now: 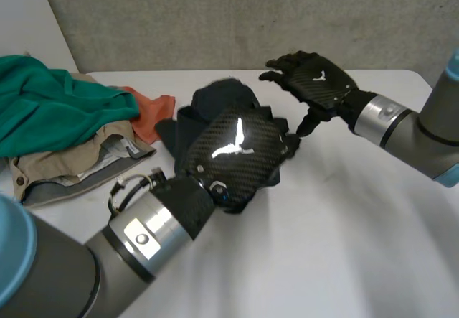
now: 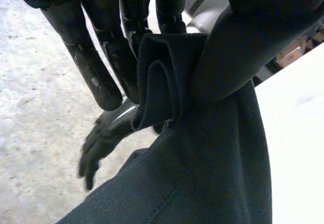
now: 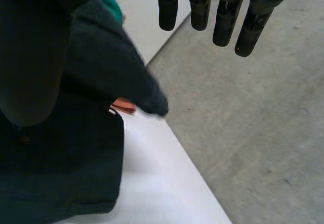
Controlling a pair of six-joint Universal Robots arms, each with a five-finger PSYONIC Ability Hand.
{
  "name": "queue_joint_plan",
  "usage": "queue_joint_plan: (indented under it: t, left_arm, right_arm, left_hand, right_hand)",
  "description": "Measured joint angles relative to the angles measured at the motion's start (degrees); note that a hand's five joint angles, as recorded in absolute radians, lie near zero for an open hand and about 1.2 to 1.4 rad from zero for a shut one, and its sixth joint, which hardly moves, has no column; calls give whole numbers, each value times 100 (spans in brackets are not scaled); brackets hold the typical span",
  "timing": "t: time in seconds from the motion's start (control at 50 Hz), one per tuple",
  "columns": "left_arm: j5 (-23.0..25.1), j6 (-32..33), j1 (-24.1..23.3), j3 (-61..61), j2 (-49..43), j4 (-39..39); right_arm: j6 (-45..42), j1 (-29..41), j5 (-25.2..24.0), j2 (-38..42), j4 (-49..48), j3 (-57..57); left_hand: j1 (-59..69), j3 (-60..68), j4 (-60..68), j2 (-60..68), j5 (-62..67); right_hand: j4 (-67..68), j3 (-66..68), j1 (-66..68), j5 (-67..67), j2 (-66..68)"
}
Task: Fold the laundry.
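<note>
Left arm (image 1: 143, 235): comes in from the robot's near left and reaches toward the middle of the white table (image 1: 344, 225)
Left hand (image 1: 233, 149): back of the hand turned up, over the dark garment (image 1: 222, 95); in the left wrist view its fingers (image 2: 96, 77) and thumb are closed on a folded edge of that cloth, the fold bunched between them
Dark garment: held up off the table by the left hand, hanging above the middle of it, under and around the left hand, with more of it draped below the palm (image 2: 202, 173); whether it is trousers or a top cannot be told
Right hand (image 1: 315, 81): raised just beyond the left hand's fingertips, on the far side of the dark garment; its fingers (image 3: 200, 11) are straight, slightly apart and hold nothing; whether the thumb touches the cloth cannot be told
Teal garment (image 1: 50, 103): on top of a pile well out to the left hand's outer side
Orange garment (image 1: 154, 113): at the edge of that pile, nearest the dark garment
Beige garment (image 1: 72, 164): under the teal one, at the bottom of the pile
</note>
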Motion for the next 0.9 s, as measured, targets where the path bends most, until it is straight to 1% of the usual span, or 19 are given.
queue_joint_plan:
  t: [0.08, 0.12, 0.24, 0.26, 0.44, 0.48, 0.52, 0.58, 0.6, 0.64, 0.66, 0.7, 0.74, 0.78, 0.82, 0.9]
  left_arm:
    - [-8, 5, -101, -122, 107, -63]
    - [-11, 14, -163, -211, 212, -142]
    - [-16, 43, -199, -296, 360, -276]
    - [-17, 49, -199, -315, 398, -320]
    - [-36, 64, -165, -367, 453, -408]
    - [-51, 67, -150, -369, 466, -415]
    - [-56, 67, -145, -369, 476, -416]
    - [-66, 68, -128, -371, 504, -417]
    - [-68, 68, -119, -372, 514, -418]
    - [-69, 68, -115, -372, 516, -419]
    - [-71, 68, -86, -373, 533, -423]
    - [-72, 68, -62, -377, 547, -430]
    - [-71, 68, -51, -378, 557, -436]
    - [-68, 68, -20, -384, 589, -458]
    - [-66, 68, 6, -388, 622, -478]
    - [-63, 68, 47, -391, 680, -503]
  right_arm:
    - [-44, 204, 51, 65, -80, -46]
    - [-130, 413, 143, 97, -193, -103]
    - [-262, 661, 213, 93, -286, -105]
    - [-343, 796, 205, 90, -312, -60]
    - [-839, 1009, -32, 290, -209, 102]
    - [-1226, 1065, -77, 448, -107, 92]
    - [-1367, 1079, -48, 491, -68, 54]
    - [-1646, 1107, 192, 548, 14, -102]
    - [-1712, 1111, 365, 537, 39, -190]
    - [-1718, 1110, 402, 532, 43, -206]
    - [-1701, 1092, 646, 479, 60, -308]
    - [-1594, 1028, 846, 403, 70, -383]
    - [-1526, 973, 899, 370, 71, -402]
    - [-1336, 774, 954, 289, 89, -420]
    - [-1185, 551, 911, 225, 127, -411]
    - [-1013, 68, 518, 156, 472, -357]
  left_hand:
    - [0, 0, 0, 0, 0]
    - [0, 0, 0, 0, 0]
    - [0, 0, 0, 0, 0]
    - [0, 0, 0, 0, 0]
    - [0, 0, 0, 0, 0]
    - [0, 0, 0, 0, 0]
    - [0, 0, 0, 0, 0]
    - [-1, 0, 0, 0, 0]
    - [-1, 0, 0, 0, 0]
    - [-1, 0, 0, 0, 0]
    - [-1, 0, 0, 0, 0]
    - [-1, 0, 0, 0, 0]
    - [-1, 0, 0, 0, 0]
    - [-1, 0, 1, 0, 0]
    - [-1, 0, 0, 0, 0]
    - [-1, 0, 0, 0, 0]
  right_hand:
    - [0, 0, 0, 0, 0]
    - [0, 0, 0, 0, 0]
    - [0, 0, 0, 0, 0]
    - [0, 0, 0, 0, 0]
    - [0, 0, 0, 0, 0]
    - [0, 0, 0, 0, 0]
    - [0, 0, 0, 0, 0]
    - [0, 0, 0, 0, 3]
    - [0, 0, 0, 0, 3]
    - [0, 0, 0, 0, 3]
    - [0, 0, 0, 0, 3]
    - [0, 0, 0, 0, 3]
    - [0, 0, 0, 0, 3]
    - [0, 0, 0, 0, 3]
    - [0, 0, 0, 0, 3]
    - [0, 0, 0, 0, 3]
